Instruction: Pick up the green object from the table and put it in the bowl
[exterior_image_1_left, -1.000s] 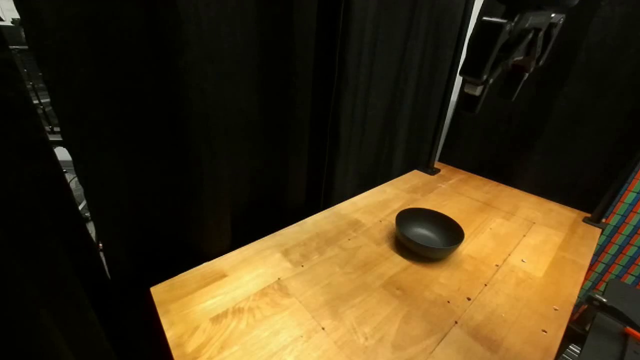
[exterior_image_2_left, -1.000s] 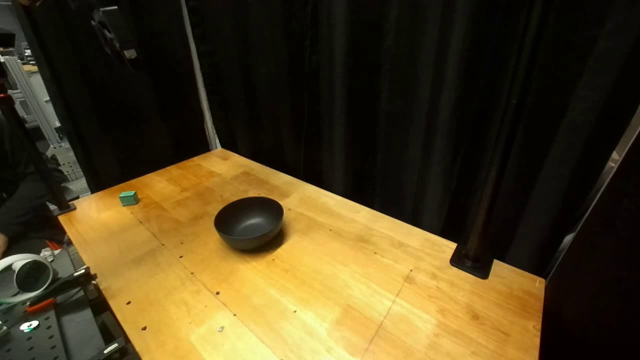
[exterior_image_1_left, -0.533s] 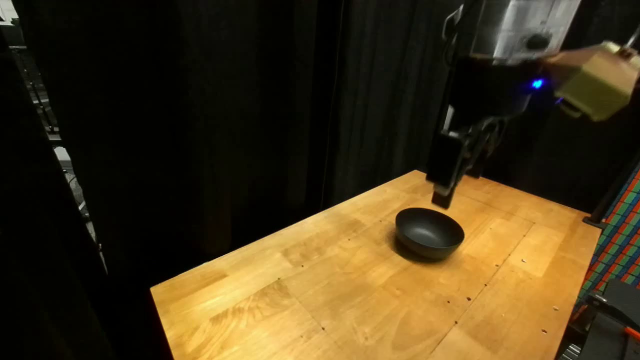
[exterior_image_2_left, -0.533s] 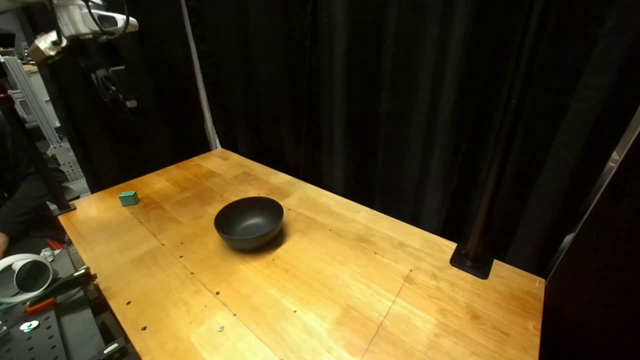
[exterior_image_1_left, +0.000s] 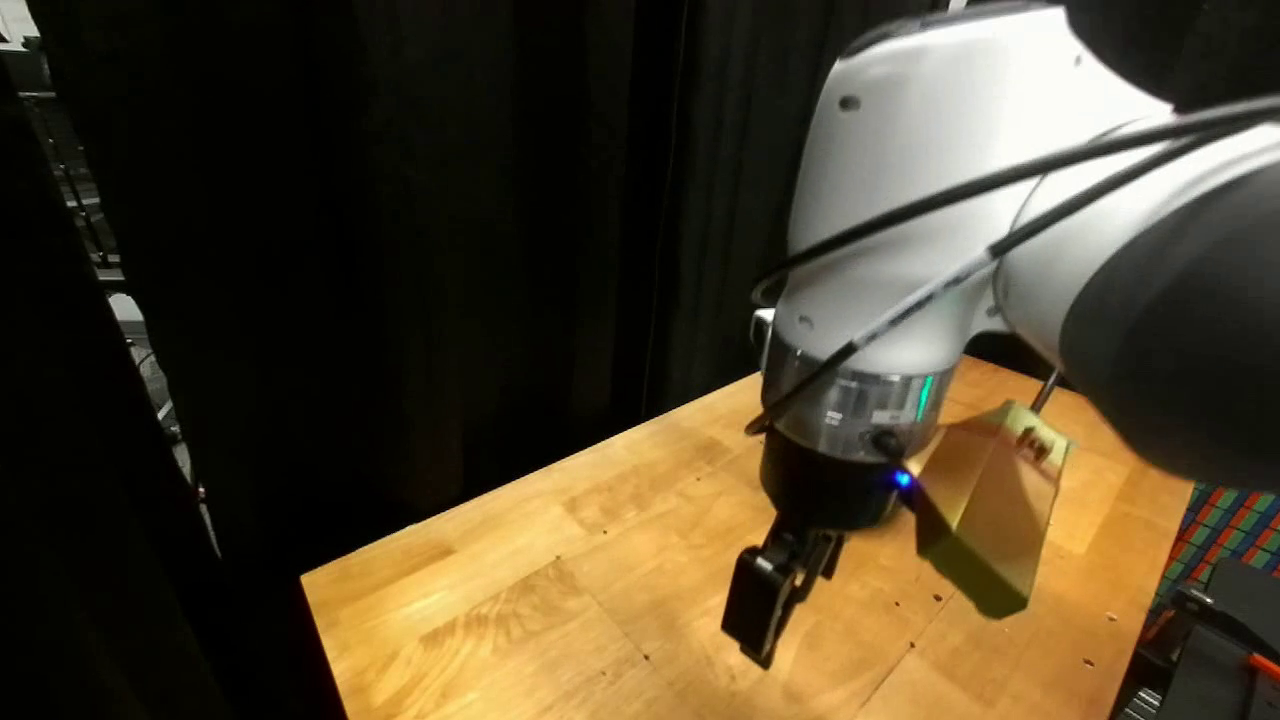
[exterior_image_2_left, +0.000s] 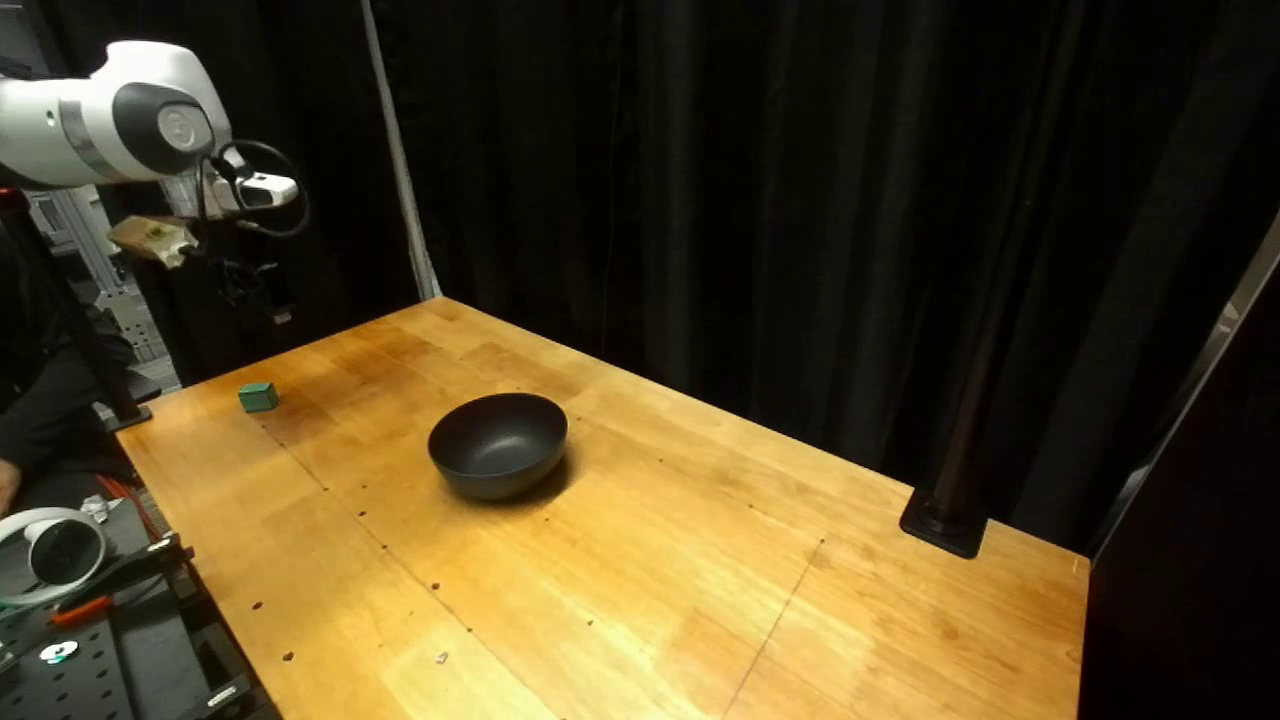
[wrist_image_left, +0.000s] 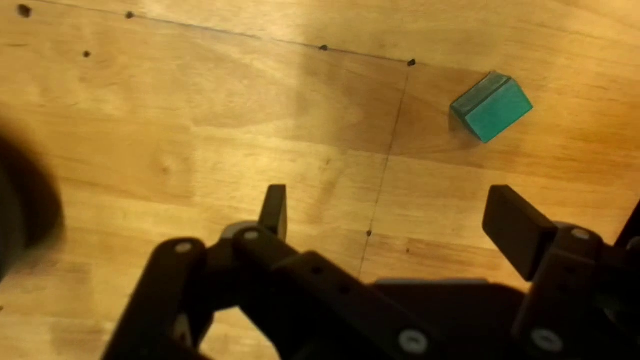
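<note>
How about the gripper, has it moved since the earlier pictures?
Yes. In an exterior view, the gripper has moved down and toward the picture's left, judged against the unmoved table.

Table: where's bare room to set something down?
Bare in an exterior view: the stretch of table between the bowl and the right-hand pole foot. Crowded: the corner with the green block and left-hand pole foot, open claw hanging nearby.
</note>
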